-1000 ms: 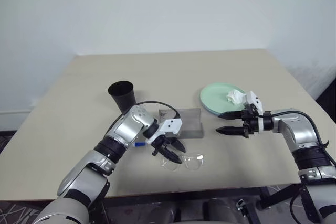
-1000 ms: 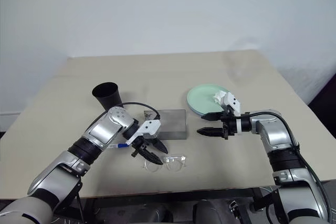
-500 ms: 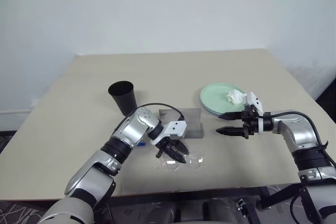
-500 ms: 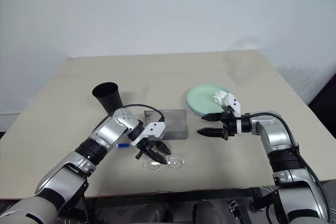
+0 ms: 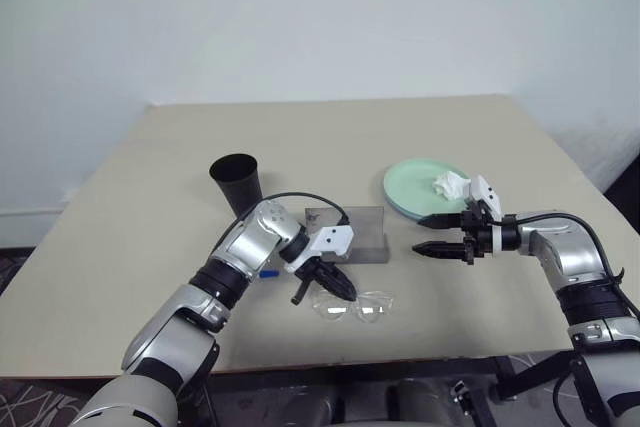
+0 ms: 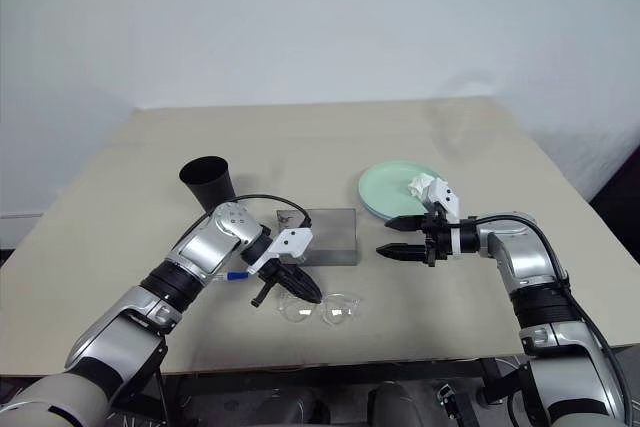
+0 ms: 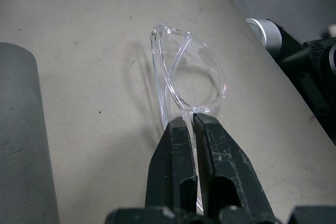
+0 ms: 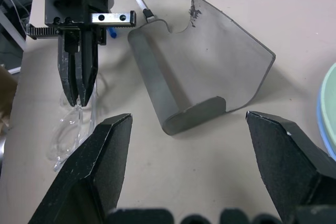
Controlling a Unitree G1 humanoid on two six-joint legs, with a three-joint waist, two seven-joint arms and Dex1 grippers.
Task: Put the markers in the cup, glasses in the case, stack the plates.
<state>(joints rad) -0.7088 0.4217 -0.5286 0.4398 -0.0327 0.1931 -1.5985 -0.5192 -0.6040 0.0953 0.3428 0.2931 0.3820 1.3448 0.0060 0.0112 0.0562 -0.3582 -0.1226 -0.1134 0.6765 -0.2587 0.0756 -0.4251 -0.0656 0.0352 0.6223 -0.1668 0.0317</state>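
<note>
Two plates sit stacked at the right of centre in the left eye view, the pale mint green plate [image 5: 420, 185] on top of the light blue plate [image 8: 326, 124], whose edge shows under it in the right wrist view; a crumpled white tissue [image 5: 449, 185] lies on the green one. At centre left stands the black cup [image 5: 236, 183], upright with its mouth wide; what is inside it cannot be told. Just right of the cup and nearer the camera lies the grey case [image 5: 352, 230] with its lid raised, and the right wrist view shows its trough [image 8: 181, 95] with nothing in it. Beside the case's left end lie the markers: the blue-capped marker [image 5: 267, 274] peeks out under the left arm, and the black-capped marker [image 8: 143, 8] shows near the cup's base in the right wrist view. Below the case, toward the bottom centre of the frame, the clear glasses [image 5: 352, 308] rest on the beige table [image 5: 150, 237]. The left gripper [image 5: 334, 290] is pressed together, pinching the glasses by the frame at the bridge. The right gripper [image 5: 429, 232] hovers right of the case with its fingers spread, holding nothing
</note>
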